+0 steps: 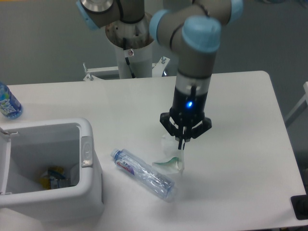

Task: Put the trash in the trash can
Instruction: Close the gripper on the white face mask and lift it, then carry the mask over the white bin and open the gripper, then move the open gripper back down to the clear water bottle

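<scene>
Wrapper [171,156]: small, crumpled, translucent white film with a faint green tinge at its lower edge. It hangs from the gripper [183,143], directly under the fingertips, fingers pinched together on its top. Whether its bottom touches the table [240,125] I can't tell.

Bottle [143,174]: clear, crinkled plastic, blue-red label near the capped end, lying on its side on the table, angled from upper left to lower right. It sits just below-left of the wrapper, near it but apart, and free of the gripper.

Bin [48,168]: white plastic, rectangular with rounded corners, thick rim, grey latch strip on the side facing the bottle. Left of the bottle, well apart from the gripper. Some coloured bits lie inside.

Table: flat white top, rounded corners. Blue-tinted bottle [8,102] with green-white label at the far left edge.
</scene>
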You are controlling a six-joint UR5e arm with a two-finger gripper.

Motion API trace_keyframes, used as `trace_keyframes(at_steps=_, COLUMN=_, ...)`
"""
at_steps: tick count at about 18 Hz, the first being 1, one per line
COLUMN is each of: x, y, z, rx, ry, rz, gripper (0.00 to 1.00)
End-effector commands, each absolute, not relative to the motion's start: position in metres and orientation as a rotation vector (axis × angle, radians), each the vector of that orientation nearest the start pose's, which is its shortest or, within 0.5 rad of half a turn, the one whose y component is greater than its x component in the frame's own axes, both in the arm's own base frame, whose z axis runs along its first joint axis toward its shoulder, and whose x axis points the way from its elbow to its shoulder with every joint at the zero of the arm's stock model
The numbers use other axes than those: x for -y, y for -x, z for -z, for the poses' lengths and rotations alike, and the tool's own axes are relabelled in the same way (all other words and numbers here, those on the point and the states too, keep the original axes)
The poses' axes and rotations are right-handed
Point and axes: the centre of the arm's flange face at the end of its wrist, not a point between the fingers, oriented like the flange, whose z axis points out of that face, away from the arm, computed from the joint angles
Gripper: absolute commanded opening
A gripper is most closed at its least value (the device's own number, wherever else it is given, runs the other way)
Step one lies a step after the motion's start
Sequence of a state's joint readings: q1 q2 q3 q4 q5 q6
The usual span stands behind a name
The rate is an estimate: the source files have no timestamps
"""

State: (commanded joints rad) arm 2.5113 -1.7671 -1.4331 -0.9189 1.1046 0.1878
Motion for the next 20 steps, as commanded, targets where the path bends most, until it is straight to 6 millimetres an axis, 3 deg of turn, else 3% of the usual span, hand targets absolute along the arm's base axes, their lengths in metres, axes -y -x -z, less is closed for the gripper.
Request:
trace_keyframes(at_steps=3, x=-0.532, y=0.342, z=-0.571, rx=0.703, ry=2.243, rz=0.165, gripper=0.0)
trace_keyframes(at_steps=5, x=-0.547, y=0.294, z=-0.591, rx=0.649, ry=2.236, rz=0.199, gripper=0.0)
trace_keyframes(at_steps=8, x=-0.566, y=0.232, z=-0.597, rx=0.557, ry=2.26, rz=0.253, gripper=0.0)
trace_keyframes(at_steps=10, x=-0.577, y=0.195, z=-0.586, rx=0.499, ry=2.295, rz=0.294, gripper=0.0)
trace_keyframes(at_steps=12, x=-0.584, y=0.172, z=-0.573, rx=0.465, ry=2.328, rz=0.324, gripper=0.06)
trace_keyframes(at_steps=13, x=-0.586, y=0.167, z=-0.566, rx=0.458, ry=2.341, rz=0.335, gripper=0.22)
trace_keyframes(at_steps=14, x=-0.587, y=0.167, z=-0.563, rx=0.459, ry=2.346, rz=0.338, gripper=0.53)
trace_keyframes(at_steps=15, x=-0.588, y=0.167, z=-0.562, rx=0.458, ry=2.347, rz=0.339, gripper=0.91)
trace_keyframes(at_steps=16, x=-0.589, y=0.168, z=-0.563, rx=0.468, ry=2.344, rz=0.342, gripper=1.0)
trace_keyframes(at_steps=18, x=-0.584, y=0.168, z=-0.567, rx=0.503, ry=2.334, rz=0.348, gripper=1.0)
trace_keyframes(at_steps=20, x=-0.58, y=0.181, z=-0.565, rx=0.564, ry=2.329, rz=0.344, gripper=1.0)
